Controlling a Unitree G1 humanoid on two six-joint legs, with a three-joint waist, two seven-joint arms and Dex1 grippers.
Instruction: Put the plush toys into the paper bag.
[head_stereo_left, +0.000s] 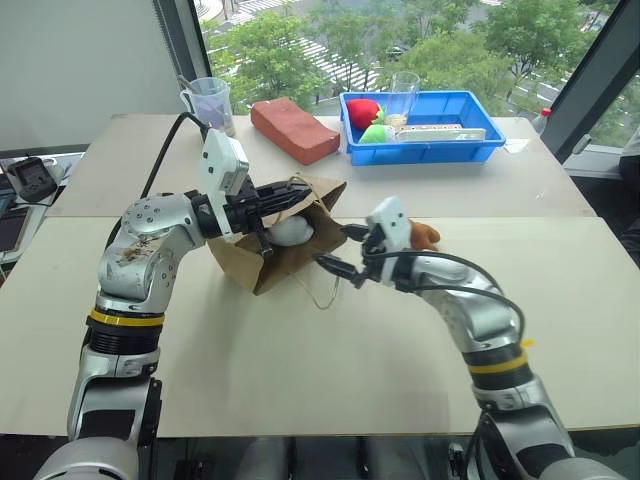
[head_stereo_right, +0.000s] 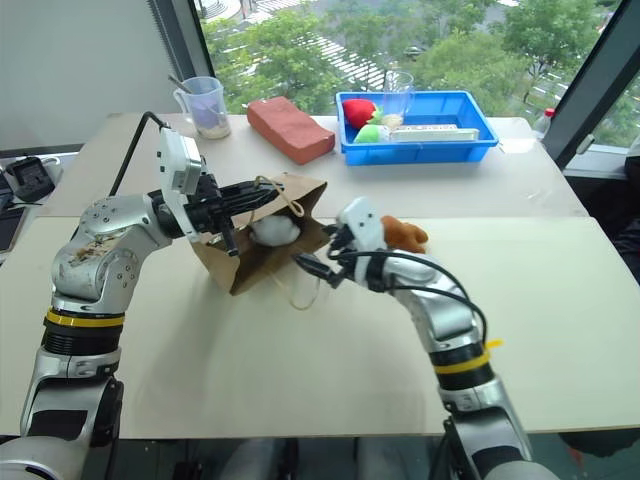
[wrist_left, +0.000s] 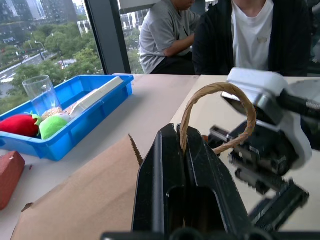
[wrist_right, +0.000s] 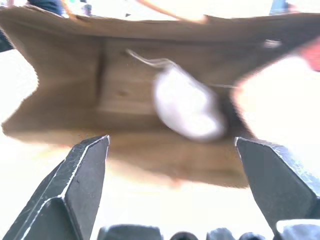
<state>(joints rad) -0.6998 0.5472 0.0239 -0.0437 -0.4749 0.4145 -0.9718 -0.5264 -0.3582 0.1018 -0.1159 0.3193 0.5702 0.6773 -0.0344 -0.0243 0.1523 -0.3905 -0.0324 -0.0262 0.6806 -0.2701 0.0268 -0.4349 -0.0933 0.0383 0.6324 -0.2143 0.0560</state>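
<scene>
Paper bag (head_stereo_left: 285, 250) near table (head_stereo_left: 300, 370) centre, mouth lifted, facing right gripper (head_stereo_left: 345, 250); bare tabletop along near edge. Left gripper (head_stereo_left: 290, 197) clamped on string handle (wrist_left: 220, 120). Right gripper's fingers spread wide, empty. White plush (wrist_right: 187, 107) inside bag; orange-brown plush (head_stereo_right: 405, 234) on table behind right gripper

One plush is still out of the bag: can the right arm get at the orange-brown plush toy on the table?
Probably yes. The orange-brown plush toy lies in the open just behind the right gripper, which stands open and empty at the brown paper bag.
</scene>
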